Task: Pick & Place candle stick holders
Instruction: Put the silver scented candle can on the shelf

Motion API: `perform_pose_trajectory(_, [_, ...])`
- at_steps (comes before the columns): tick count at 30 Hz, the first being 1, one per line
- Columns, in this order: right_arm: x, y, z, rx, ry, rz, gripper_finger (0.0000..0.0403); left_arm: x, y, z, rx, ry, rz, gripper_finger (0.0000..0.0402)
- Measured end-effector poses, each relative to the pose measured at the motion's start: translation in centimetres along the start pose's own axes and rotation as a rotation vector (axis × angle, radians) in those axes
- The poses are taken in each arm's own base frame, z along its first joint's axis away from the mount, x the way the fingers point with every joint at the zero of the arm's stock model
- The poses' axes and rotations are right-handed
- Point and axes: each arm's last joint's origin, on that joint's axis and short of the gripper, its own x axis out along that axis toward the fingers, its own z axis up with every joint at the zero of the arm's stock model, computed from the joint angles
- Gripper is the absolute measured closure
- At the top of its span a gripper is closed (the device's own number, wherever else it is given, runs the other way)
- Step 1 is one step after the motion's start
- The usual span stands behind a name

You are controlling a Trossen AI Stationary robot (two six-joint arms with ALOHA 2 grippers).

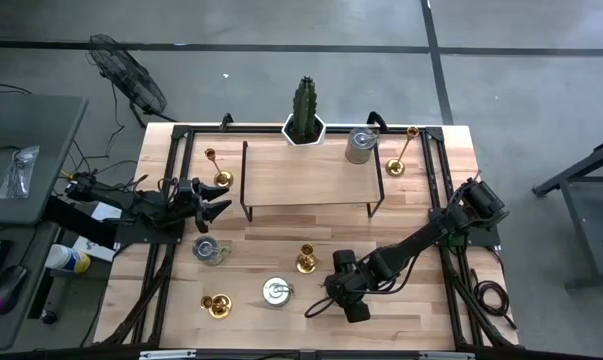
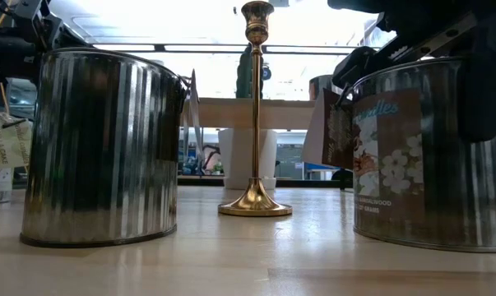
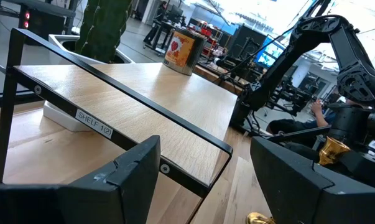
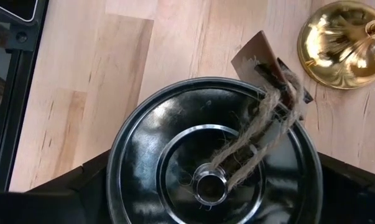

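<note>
Four gold candle stick holders stand on their round bases. One [image 1: 218,170] is left of the shelf and one [image 1: 401,155] right of it. One [image 1: 306,260] is at mid table, also in the low view [image 2: 254,115], and one [image 1: 216,305] is at the near left. My right gripper [image 1: 318,305] is closed on a silver tin [image 1: 276,292]. In its wrist view [image 4: 215,177] the fingers stand either side of the tin's lid [image 4: 175,143], with a holder's base [image 4: 342,43] beyond. My left gripper [image 1: 221,207] is open and empty at the shelf's left end, as its wrist view [image 3: 206,155] shows.
A black-framed wooden shelf [image 1: 311,175] stands at the table's far middle, with a tin [image 1: 361,145] on it and a potted cactus [image 1: 304,110] behind it. Another tin [image 1: 209,250] stands below my left gripper. In the low view, two tins [image 2: 104,148] [image 2: 428,156] flank the holder.
</note>
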Motion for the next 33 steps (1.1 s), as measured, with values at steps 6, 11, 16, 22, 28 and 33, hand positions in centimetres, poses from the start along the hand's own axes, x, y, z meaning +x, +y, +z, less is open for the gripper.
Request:
perform_pose_trajectory(6, [0.0, 0.0, 0.0, 0.04, -0.002, -0.002, 0.0054, 0.0, 0.0, 0.0, 0.0, 0.0, 0.0, 0.0156])
perform_pose_trajectory(11, [0.0, 0.0, 0.0, 0.059, -0.003, -0.003, 0.0054, 0.0, 0.0, 0.0, 0.0, 0.0, 0.0, 0.0156])
perform_pose_trajectory(16, [-0.1, 0.0, 0.0, 0.067, -0.002, 0.004, 0.0054, 0.0, 0.0, 0.0, 0.0, 0.0, 0.0, 0.0156])
perform_pose_trajectory(22, [-1.0, 0.0, 0.2, 0.097, -0.018, 0.018, 0.0056, 0.0, 0.0, 0.0, 0.0, 0.0, 0.0, 0.0156])
perform_pose_trajectory(28, [-1.8, -0.4, 0.3, 0.147, -0.019, 0.014, 0.0056, 0.0, 0.0, 0.0, 0.0, 0.0, 0.0, 0.0156])
perform_pose_trajectory(33, [-3.0, -0.8, 0.1, 0.165, -0.005, 0.02, 0.0056, 0.0, 0.0, 0.0, 0.0, 0.0, 0.0, 0.0156])
